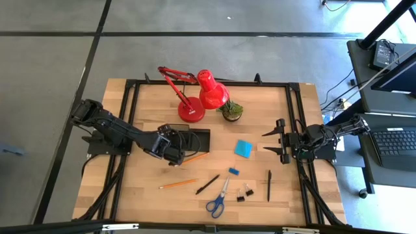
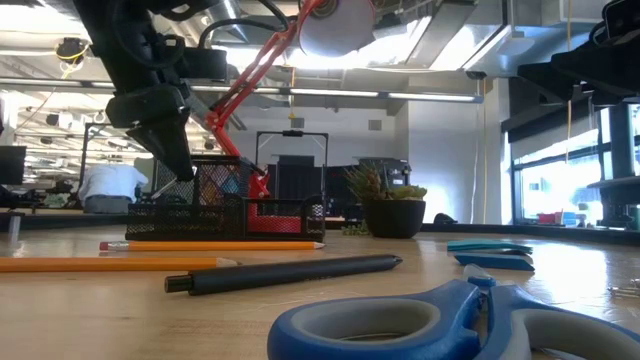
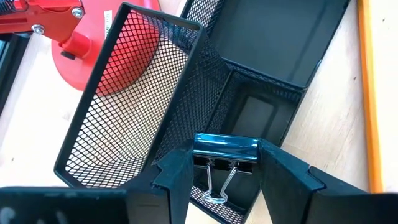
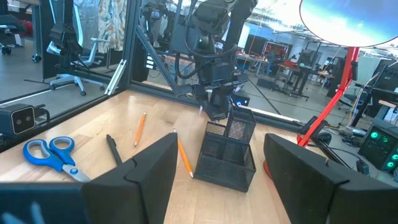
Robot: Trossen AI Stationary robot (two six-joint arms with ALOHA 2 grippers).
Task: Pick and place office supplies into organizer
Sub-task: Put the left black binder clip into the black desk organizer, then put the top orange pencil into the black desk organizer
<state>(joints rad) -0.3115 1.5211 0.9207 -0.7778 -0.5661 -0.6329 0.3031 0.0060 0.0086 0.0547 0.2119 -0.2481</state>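
The black mesh organizer (image 1: 198, 138) stands in front of the red lamp's base. My left gripper (image 3: 225, 155) hovers over the organizer's (image 3: 124, 106) small low compartment, shut on a black binder clip (image 3: 225, 148); the low view shows the gripper (image 2: 183, 168) just above the organizer (image 2: 230, 210). On the table lie two orange pencils (image 1: 195, 157) (image 1: 179, 184), two black pens (image 1: 208, 184) (image 1: 269, 185), blue-handled scissors (image 1: 218, 198), a blue note pad (image 1: 244, 148), a small blue eraser (image 1: 233, 171) and more binder clips (image 1: 245, 192). My right gripper (image 1: 268, 143) waits open at the right edge. My left gripper pinches the binder clip's black body (image 3: 211, 149) between its two fingers (image 3: 180, 174), one on each end. The fingers slant down from the table's left side. The clip's wire handles (image 3: 217, 183) point back between the fingers. The clip is lifted clear above the organizer's slots.
The red desk lamp (image 1: 192, 110) and a small potted plant (image 1: 232, 110) stand just beyond the organizer. A black frame (image 1: 130, 117) runs around the wooden table. Bare wood lies between the organizer and the note pad.
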